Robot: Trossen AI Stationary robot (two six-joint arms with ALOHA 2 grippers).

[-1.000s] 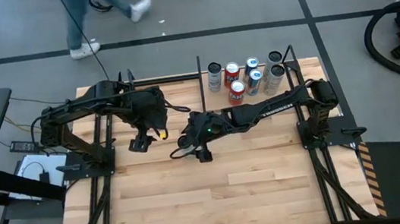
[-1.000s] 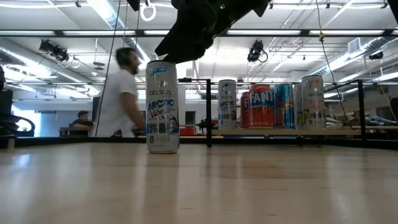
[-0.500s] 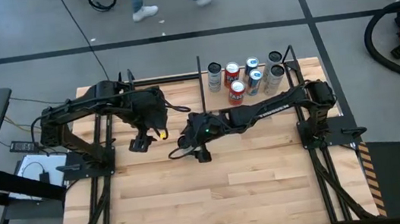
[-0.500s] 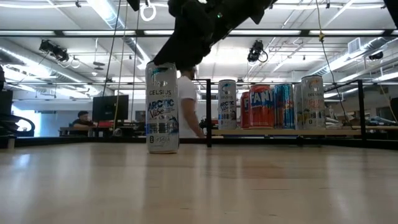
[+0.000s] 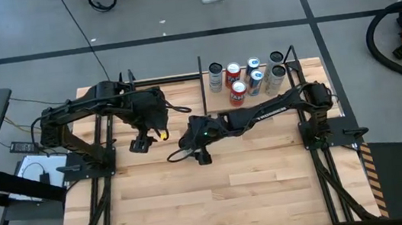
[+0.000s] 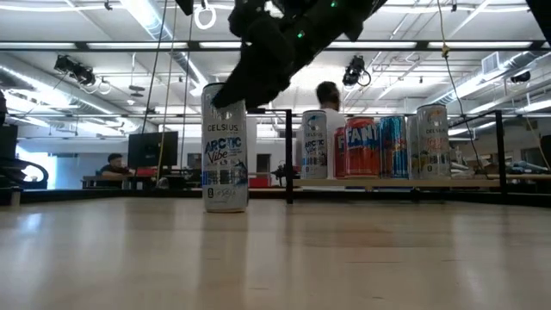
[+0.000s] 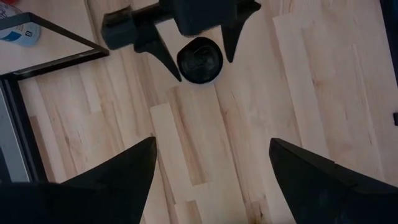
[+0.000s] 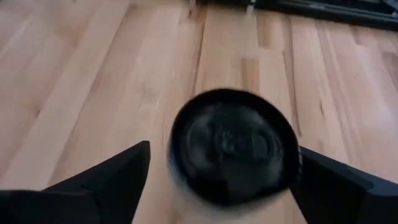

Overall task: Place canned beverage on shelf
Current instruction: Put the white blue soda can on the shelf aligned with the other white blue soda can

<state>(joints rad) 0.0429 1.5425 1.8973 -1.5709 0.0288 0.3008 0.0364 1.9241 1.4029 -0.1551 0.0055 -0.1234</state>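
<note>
Right end effector (image 8: 217,163) sits over the upright can (image 6: 225,148) on the table (image 5: 233,185), fingers wide open either side (no grip). Left end effector (image 7: 208,165) hangs nearby, open, empty. Shelf (image 5: 215,101) holds other cans.

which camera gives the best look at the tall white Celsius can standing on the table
The low view: the Celsius can stands upright in full side profile, label readable. The right wrist view shows only its dark top between the open right gripper's fingers; the left wrist view shows that top from farther off; in the high view the right arm hides it.
</note>
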